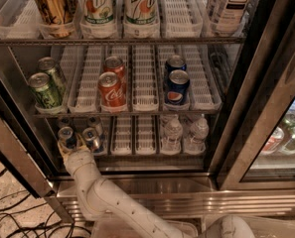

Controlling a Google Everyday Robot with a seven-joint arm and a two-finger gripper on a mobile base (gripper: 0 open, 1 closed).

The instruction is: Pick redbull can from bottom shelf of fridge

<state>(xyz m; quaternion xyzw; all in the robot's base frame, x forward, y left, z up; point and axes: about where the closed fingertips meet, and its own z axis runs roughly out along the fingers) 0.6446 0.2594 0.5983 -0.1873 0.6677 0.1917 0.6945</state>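
The fridge (pixel 236 148) stands open in front of me. On its bottom shelf (pixel 137 150), at the left, stand several slim blue-and-silver redbull cans. The front left redbull can (pixel 66 135) has my gripper (pixel 67 147) right at it, reaching in from below on the white arm. A second redbull can (pixel 91 136) stands just to the right of the gripper, and more stand behind. The gripper's wrist hides the lower part of the front left can.
Small water bottles (pixel 173 133) stand on the bottom shelf at the right. The middle shelf holds green cans (pixel 41 89), Coca-Cola cans (pixel 110 89) and Pepsi cans (pixel 177 86). The top shelf holds mostly cans. The dark door frame (pixel 256 98) runs down the right. Cables (pixel 8 217) lie on the floor at the left.
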